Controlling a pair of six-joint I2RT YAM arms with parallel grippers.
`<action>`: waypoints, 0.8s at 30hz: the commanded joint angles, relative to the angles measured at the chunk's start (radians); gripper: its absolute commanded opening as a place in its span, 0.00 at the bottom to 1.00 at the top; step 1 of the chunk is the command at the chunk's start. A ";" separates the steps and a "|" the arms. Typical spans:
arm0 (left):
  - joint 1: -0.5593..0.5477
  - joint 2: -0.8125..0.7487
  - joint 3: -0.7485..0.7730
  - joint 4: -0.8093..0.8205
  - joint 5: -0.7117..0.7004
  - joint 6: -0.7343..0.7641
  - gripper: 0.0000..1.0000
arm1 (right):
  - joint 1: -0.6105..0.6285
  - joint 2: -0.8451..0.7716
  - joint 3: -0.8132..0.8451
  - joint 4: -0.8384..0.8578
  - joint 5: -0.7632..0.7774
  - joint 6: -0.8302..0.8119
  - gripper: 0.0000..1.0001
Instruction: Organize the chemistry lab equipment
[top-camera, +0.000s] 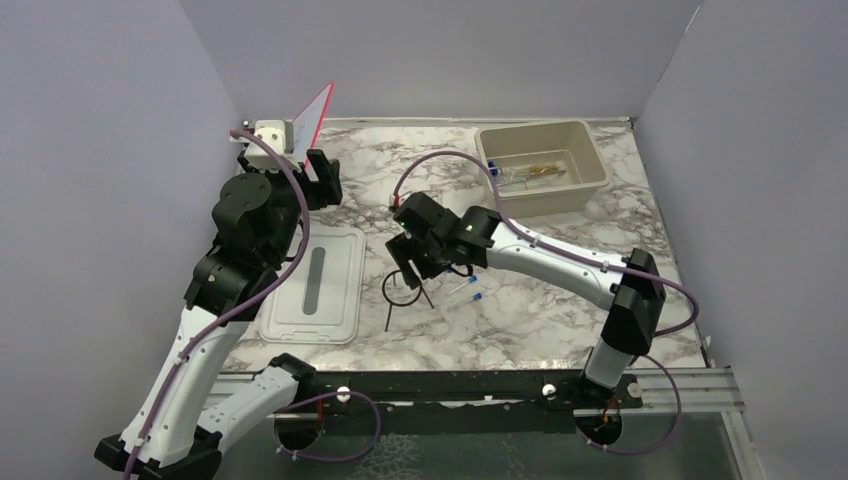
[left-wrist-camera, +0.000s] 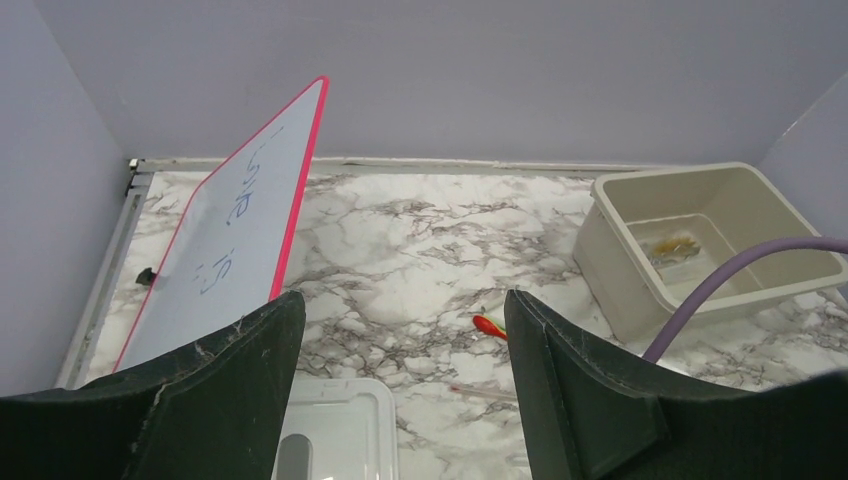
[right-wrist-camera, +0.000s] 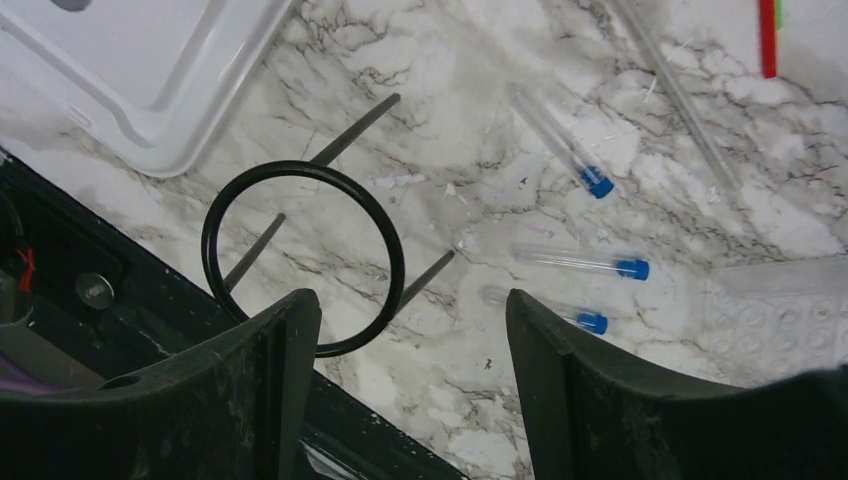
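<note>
The black wire ring with legs (top-camera: 385, 290) lies on the marble table; in the right wrist view (right-wrist-camera: 300, 166) it is just left of my fingers. Three thin clear blue-capped tubes (right-wrist-camera: 585, 263) lie to its right, two of them visible from above (top-camera: 466, 292). The orange-red stick (right-wrist-camera: 768, 40) lies farther off and also shows in the left wrist view (left-wrist-camera: 490, 326). My right gripper (top-camera: 405, 270) (right-wrist-camera: 408, 300) is open and empty, low over the ring's edge. My left gripper (top-camera: 322, 180) (left-wrist-camera: 395, 300) is open and empty, raised near the board. No tongs or hexagonal piece show.
The beige tub (top-camera: 590, 150) (left-wrist-camera: 610, 270) stands at the back right with a few items inside. Its slotted lid (top-camera: 340, 260) (right-wrist-camera: 150, 60) lies left of the ring. The red-framed board (top-camera: 312, 115) (left-wrist-camera: 240, 230) leans at the back left. A long clear rod (right-wrist-camera: 680, 95) and a dimpled clear plate (right-wrist-camera: 790, 310) lie near the tubes.
</note>
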 joint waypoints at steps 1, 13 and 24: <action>0.002 -0.013 0.012 -0.034 0.008 -0.010 0.76 | 0.039 0.061 0.003 -0.065 0.052 0.028 0.68; 0.002 -0.044 0.028 -0.037 -0.008 -0.010 0.76 | 0.049 0.169 0.059 -0.080 0.138 0.128 0.33; 0.002 -0.080 0.052 -0.039 -0.022 -0.002 0.76 | 0.057 0.117 0.105 -0.067 0.192 0.201 0.01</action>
